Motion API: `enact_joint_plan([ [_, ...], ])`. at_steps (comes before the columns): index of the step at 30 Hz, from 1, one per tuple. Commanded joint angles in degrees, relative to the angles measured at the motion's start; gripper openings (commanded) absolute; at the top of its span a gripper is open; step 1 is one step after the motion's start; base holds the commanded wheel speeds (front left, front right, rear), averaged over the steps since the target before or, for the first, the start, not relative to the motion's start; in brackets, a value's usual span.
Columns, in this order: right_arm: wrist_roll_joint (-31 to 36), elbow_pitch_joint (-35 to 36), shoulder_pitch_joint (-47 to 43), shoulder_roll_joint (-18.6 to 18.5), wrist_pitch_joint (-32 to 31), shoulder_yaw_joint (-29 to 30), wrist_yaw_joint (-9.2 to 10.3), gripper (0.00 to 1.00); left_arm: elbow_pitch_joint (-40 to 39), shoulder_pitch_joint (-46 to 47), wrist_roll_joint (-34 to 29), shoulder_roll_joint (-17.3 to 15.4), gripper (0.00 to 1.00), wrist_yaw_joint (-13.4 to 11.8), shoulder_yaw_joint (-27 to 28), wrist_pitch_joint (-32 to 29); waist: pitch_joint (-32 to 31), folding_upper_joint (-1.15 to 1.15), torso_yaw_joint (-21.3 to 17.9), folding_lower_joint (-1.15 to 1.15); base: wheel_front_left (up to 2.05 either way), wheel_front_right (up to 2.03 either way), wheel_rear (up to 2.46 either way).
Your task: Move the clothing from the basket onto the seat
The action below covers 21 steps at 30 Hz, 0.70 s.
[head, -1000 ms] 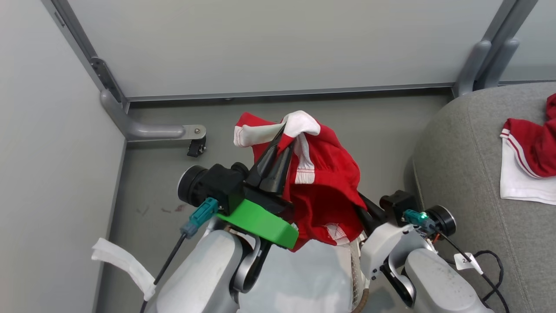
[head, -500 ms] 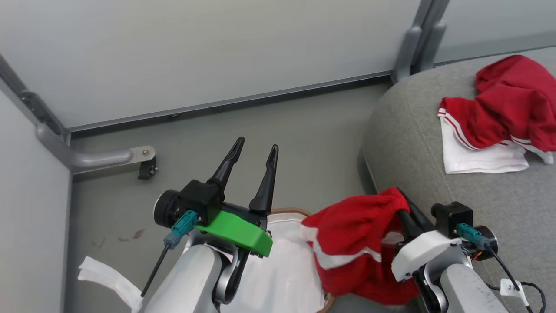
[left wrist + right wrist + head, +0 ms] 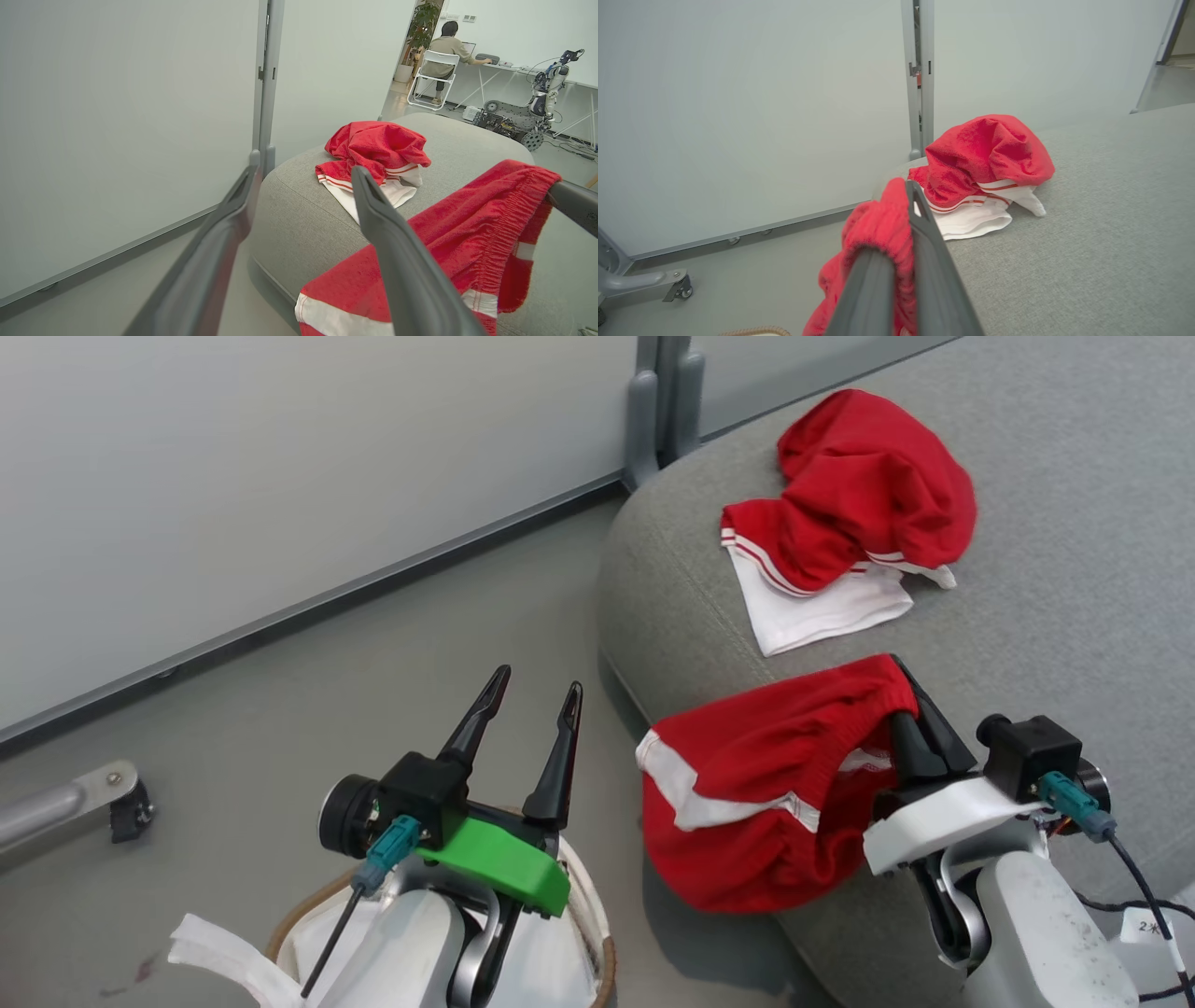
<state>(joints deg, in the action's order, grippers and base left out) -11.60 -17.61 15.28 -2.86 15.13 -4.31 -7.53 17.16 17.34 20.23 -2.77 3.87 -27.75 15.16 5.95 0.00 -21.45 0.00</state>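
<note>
Right end effector (image 3: 902, 683) pinches red shorts (image 3: 747, 784) overhanging the seat (image 3: 1074, 616) edge.

The left gripper (image 3: 539, 679) sits at the near left above its pale forearm and green wrist cover, its two dark fingers spread apart and pointing toward the far side. The right gripper (image 3: 904, 672), at the near right on a white wrist, has its fingers pressed together on the gathered edge of a red garment (image 3: 756, 775), which hangs from them to the left.
</note>
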Motion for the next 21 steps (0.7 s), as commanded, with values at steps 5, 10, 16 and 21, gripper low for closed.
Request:
enact_joint_plan([
  [5, -1.0, 2.4, 4.5, -1.8, 0.0, 1.3, 0.08, 0.0, 0.8, -0.2, -1.2, -0.3, 1.0, 0.7, -0.2, 0.0, 3.2, 0.0, -9.1, 0.0, 0.0, 0.0, 0.0],
  [10, -0.5, 4.3, 12.2, -7.3, 0.0, 1.1, 0.08, 0.0, 2.2, 1.9, -1.7, -0.3, 1.0, 1.4, -1.3, 0.0, 6.4, 0.0, -9.4, 0.0, 0.0, 0.0, 0.0],
  [16, 1.5, 5.0, 26.0, -16.3, 0.0, 0.4, 0.08, 0.0, 3.0, 3.9, -3.5, -0.3, 1.0, 2.1, -2.1, 0.0, 11.3, 0.0, -8.3, 0.0, 0.0, 0.0, 0.0],
  [21, 3.7, 2.0, 37.9, -23.7, 0.0, 2.4, 0.08, 0.0, 3.1, 5.8, -4.8, -0.3, 1.0, 2.8, -4.0, 0.0, 15.3, 0.0, -5.2, 0.0, 0.0, 0.0, 0.0],
])
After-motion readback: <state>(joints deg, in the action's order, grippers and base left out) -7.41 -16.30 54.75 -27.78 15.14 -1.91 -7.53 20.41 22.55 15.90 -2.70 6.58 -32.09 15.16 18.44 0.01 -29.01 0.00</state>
